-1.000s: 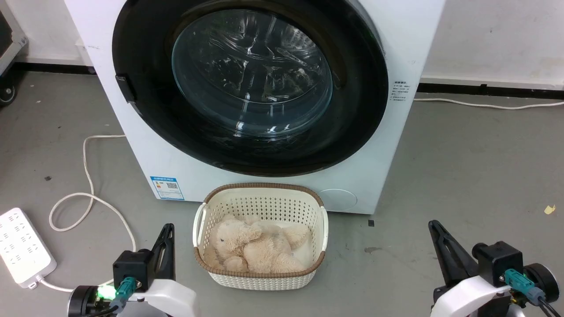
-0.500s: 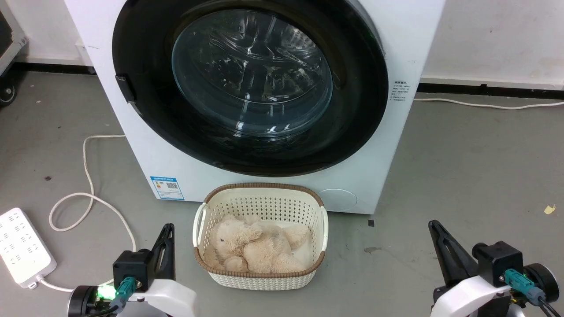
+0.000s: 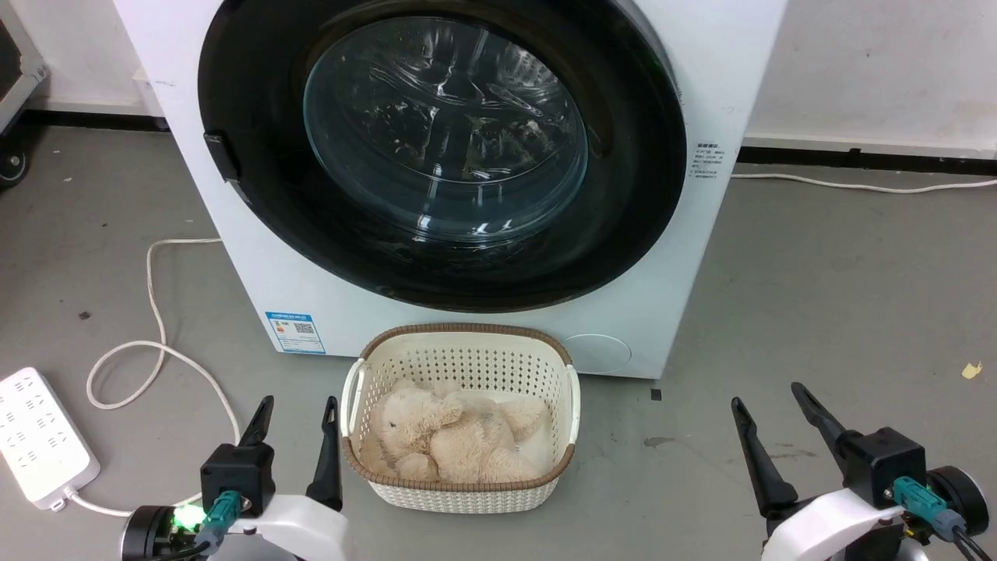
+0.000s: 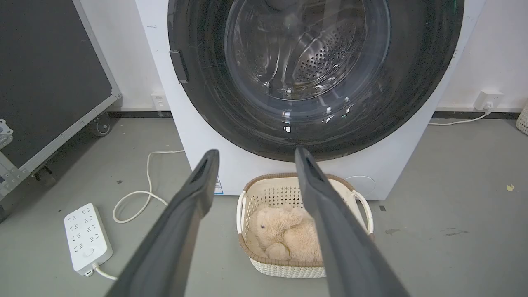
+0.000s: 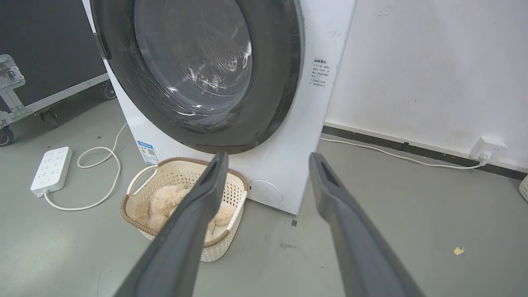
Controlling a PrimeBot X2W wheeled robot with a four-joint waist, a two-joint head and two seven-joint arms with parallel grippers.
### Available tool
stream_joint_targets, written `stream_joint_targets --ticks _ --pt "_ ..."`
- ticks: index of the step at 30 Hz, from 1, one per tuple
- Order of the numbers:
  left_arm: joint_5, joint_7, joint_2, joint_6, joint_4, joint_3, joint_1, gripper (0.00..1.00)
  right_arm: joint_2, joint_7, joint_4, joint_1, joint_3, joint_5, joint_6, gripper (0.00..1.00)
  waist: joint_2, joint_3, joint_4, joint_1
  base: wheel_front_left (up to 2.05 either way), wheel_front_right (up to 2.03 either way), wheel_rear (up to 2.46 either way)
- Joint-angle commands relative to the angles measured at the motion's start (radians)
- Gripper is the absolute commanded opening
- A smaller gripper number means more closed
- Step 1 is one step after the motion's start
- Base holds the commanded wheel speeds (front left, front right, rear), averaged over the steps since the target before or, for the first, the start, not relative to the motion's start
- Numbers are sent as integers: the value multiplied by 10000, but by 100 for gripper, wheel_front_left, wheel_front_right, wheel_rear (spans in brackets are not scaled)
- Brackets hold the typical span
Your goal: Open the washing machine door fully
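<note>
Item: washing machine door [image 3: 444, 140], shut flush against the white cabinet, directly above the basket [image 3: 467, 330].
Change: left gripper [image 3: 300, 401] and right gripper [image 3: 766, 393] have each spread their 2 fingers wide (pressed together 2.0 s ago).
Both are empty, low, and well apart from the door.
Reading: preparing to reach; opening not begun.

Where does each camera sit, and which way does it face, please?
Head view: on the robot's head, looking forward and down at the washing machine door and basket; left gripper lower left, right gripper lower right, both open.
Left wrist view: on the left wrist, facing the door along its own fingers.
Right wrist view: on the right wrist, facing the door obliquely from the right along its fingers.
Shared: all show door, basket, power strip.
</note>
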Motion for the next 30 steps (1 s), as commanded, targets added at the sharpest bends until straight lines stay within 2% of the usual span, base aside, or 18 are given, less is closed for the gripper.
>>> stream_joint_targets --ticks 1,18,19,20,21,22,30 --pt "-23 -106 0 45 -10 -40 14 100 2 -95 -27 31 -40 69 -2 100 0 5 0 0 0 0 0" --pt "-85 -482 1 188 -129 -262 -57 100 8 -470 -231 24 -131 112 -4 100 0 308 80 0 0 0 0" --pt "-92 -524 1 208 -159 -290 -82 100 8 -512 -246 9 -149 179 -4 60 0 367 100 0 0 0 0" --pt "-92 -524 1 208 -159 -290 -82 100 8 -512 -246 9 -149 179 -4 60 0 367 100 0 0 0 0" --pt "-97 -545 1 218 -173 -304 -95 100 9 -533 -250 -2 -158 204 -4 7 0 397 111 0 0 0 0" --pt "-102 -566 1 228 -187 -320 -110 100 9 -554 -256 -17 -166 230 -4 0 0 432 123 0 0 0 0" --pt "-141 -733 1 313 -299 -447 -241 100 -43 -721 -279 -307 -180 477 -5 0 0 724 214 0 0 0 0"
